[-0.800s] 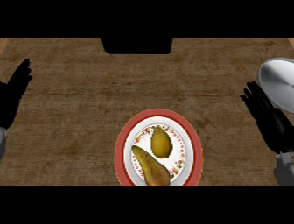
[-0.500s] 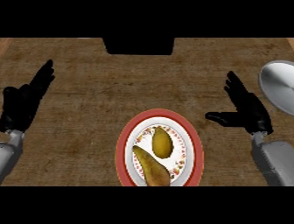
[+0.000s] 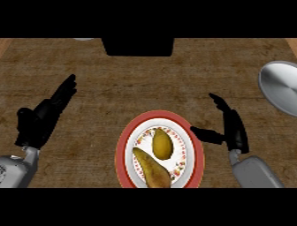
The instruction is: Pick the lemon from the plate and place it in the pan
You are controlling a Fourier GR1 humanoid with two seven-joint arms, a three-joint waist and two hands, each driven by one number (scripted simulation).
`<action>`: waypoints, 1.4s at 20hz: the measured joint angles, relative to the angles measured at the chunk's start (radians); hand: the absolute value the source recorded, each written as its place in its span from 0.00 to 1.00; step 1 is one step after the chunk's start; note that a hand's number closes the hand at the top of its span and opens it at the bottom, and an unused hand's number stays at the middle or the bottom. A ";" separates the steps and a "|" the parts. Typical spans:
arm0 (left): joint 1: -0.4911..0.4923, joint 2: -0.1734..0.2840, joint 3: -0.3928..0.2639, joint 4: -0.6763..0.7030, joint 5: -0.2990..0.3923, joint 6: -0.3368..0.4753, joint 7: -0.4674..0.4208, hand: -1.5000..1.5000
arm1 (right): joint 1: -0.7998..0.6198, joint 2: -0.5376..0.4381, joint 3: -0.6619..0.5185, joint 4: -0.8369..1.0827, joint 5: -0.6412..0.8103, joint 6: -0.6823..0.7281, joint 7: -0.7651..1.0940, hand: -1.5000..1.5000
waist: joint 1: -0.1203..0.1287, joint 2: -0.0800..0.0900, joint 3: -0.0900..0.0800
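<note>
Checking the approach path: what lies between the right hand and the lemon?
In the head view, only the plate's rim separates right hand from lemon.

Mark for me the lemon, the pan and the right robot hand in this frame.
lemon (image 3: 162,144), head view, middle of its yellow skin, on the plate.
pan (image 3: 289,88), head view, bare grey inside, at the counter's right edge.
right robot hand (image 3: 231,129), head view, on its palm, right of the plate.

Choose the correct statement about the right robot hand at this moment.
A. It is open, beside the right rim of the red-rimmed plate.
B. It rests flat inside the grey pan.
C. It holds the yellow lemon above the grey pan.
A: the right robot hand has straight fingers and holds nothing, just right of the round red-rimmed plate, where the oval yellow lemon lies; the round grey metal pan stands apart.
</note>
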 measured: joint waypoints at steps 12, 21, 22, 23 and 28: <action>0.011 -0.033 0.001 -0.014 -0.020 -0.012 0.003 0.50 | -0.219 -0.026 0.196 -0.096 0.142 0.423 0.595 0.00 | 0.000 -0.001 0.000; 0.009 -0.049 -0.003 -0.013 -0.035 -0.020 -0.004 0.50 | -0.433 0.106 0.183 0.042 -0.085 0.729 0.789 0.00 | 0.012 0.004 0.001; 0.012 -0.047 0.001 -0.018 -0.033 -0.022 0.003 0.50 | -0.448 0.126 0.186 0.056 -0.101 0.737 0.802 0.00 | 0.011 0.003 0.001; 0.015 -0.050 -0.002 -0.020 -0.039 -0.019 0.001 0.50 | -0.464 0.141 0.185 0.073 -0.118 0.745 0.812 0.00 | 0.010 0.003 0.001; 0.009 -0.060 0.007 -0.005 -0.049 -0.022 0.002 0.50 | -0.537 0.187 0.192 0.170 -0.148 0.773 0.833 0.00 | 0.003 0.003 0.002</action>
